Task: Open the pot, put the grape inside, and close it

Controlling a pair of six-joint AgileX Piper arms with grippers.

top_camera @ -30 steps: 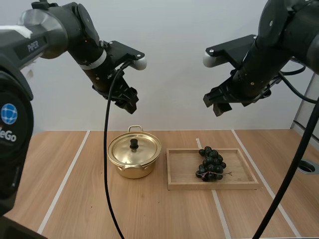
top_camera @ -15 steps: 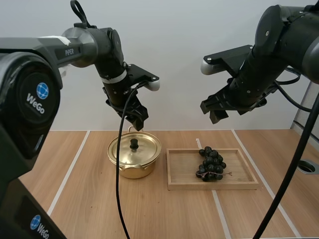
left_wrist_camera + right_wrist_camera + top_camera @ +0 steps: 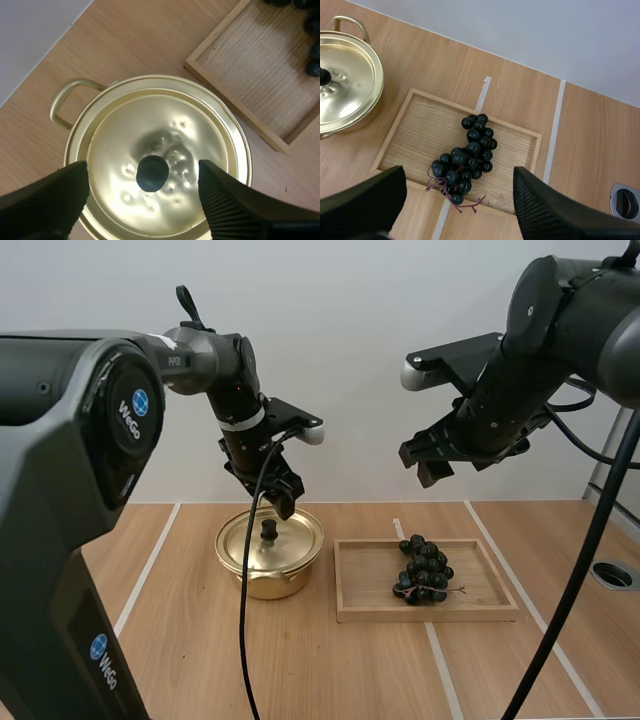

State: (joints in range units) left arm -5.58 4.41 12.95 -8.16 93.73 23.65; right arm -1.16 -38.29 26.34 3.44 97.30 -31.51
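A golden pot stands left of centre, its lid on and a black knob in the middle. My left gripper hangs just above that knob, open. Its fingers stand apart on either side of the knob without touching it. A bunch of dark grapes lies in the wooden tray to the right of the pot. My right gripper is open and high above the tray, with the grapes well below it.
White tape lines run across the wooden table. A round grey fitting is set into the table at the far right. The tray lies close beside the pot.
My left gripper has come down and slightly right, from high above the pot to just over the lid's knob. The right arm has hardly moved.
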